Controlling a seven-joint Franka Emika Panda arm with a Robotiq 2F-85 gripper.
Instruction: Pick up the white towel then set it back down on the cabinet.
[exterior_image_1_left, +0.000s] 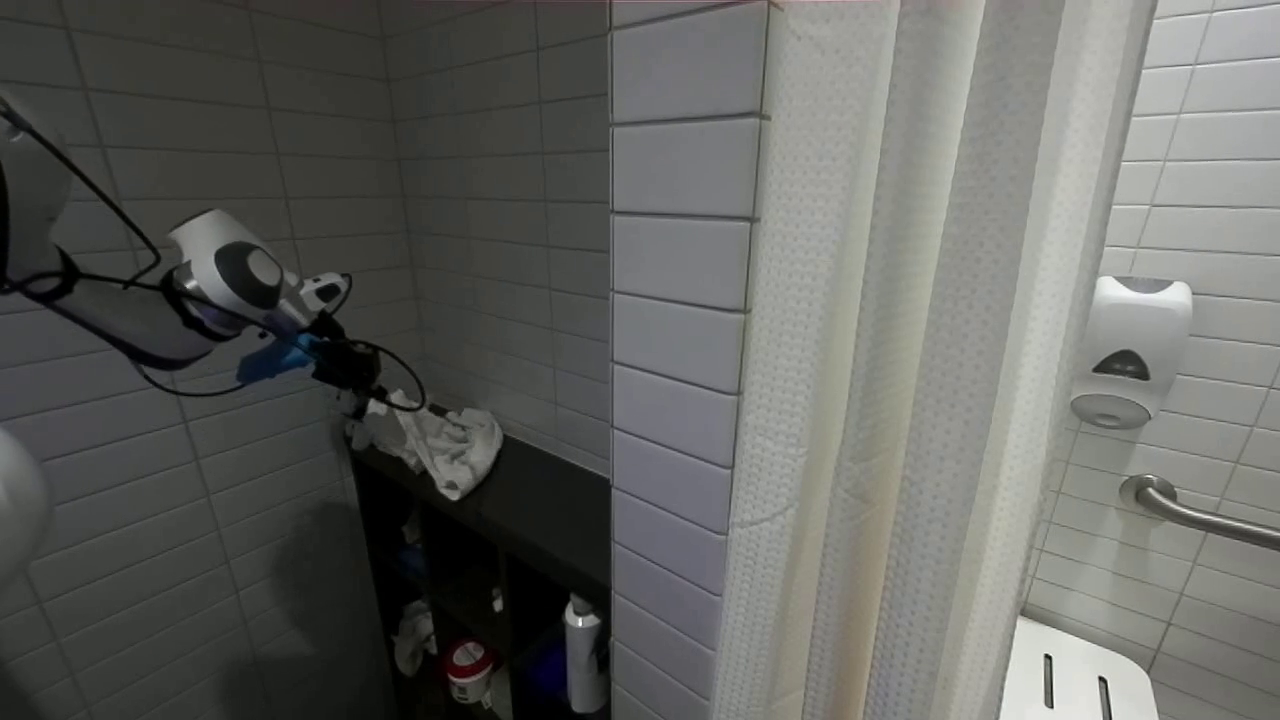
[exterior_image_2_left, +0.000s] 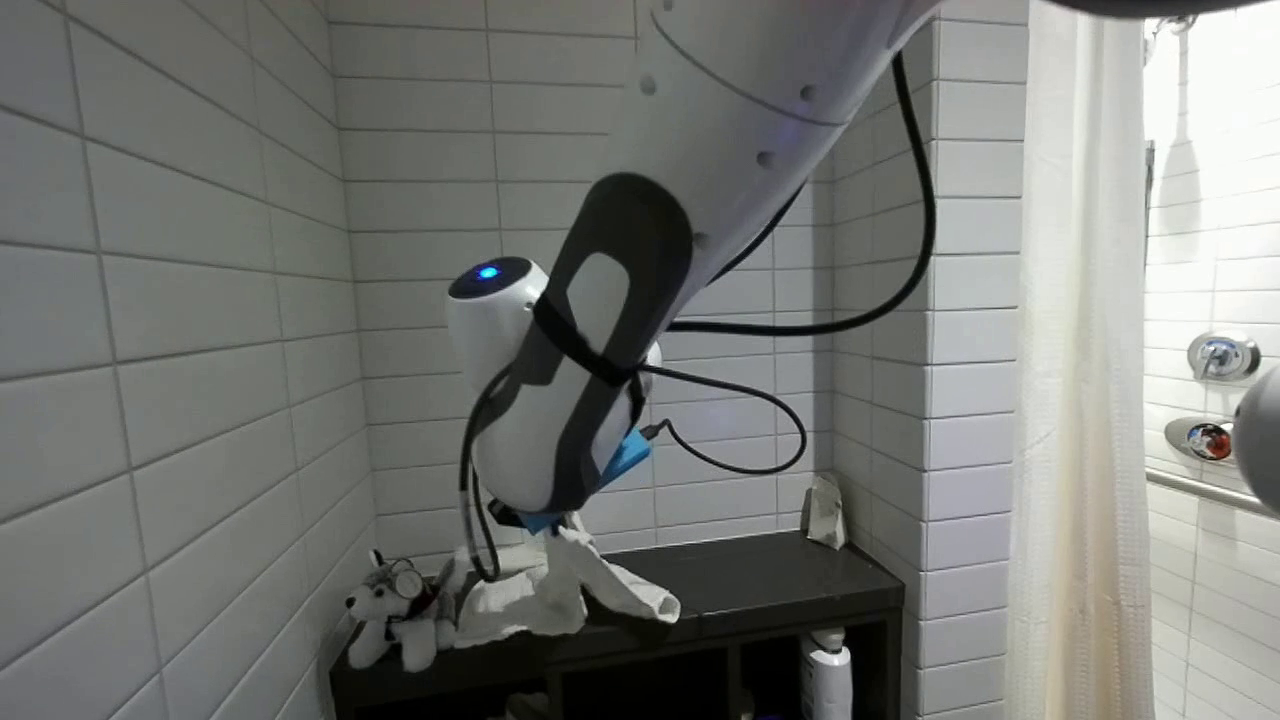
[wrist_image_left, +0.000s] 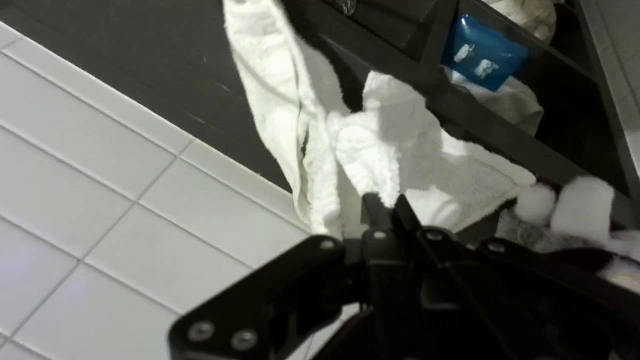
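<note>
While my arm reaches down over the dark cabinet, my gripper has its two fingers close together, pinching a fold of the white towel between their tips. From that fold the towel falls to the cabinet top, where the rest of it lies crumpled; one part spreads broadly by the front edge and another makes a long loose roll beside it. In an exterior view my fingertips are hidden behind my own arm, though the towel can be seen peaking up toward them. Just beside it, at the end of the cabinet by the tiled wall, sits a grey and white stuffed dog; whether the two touch I cannot tell. At the far end of the top, in the back corner, stands a small pale bag. Down in the shelves I see a white bottle, shown in both exterior views, a red and white tub and, through my wrist view, a blue packet resting against a pale bundle. A pale curtain hangs past a tiled corner, and beyond it shows a soap dispenser.
</note>
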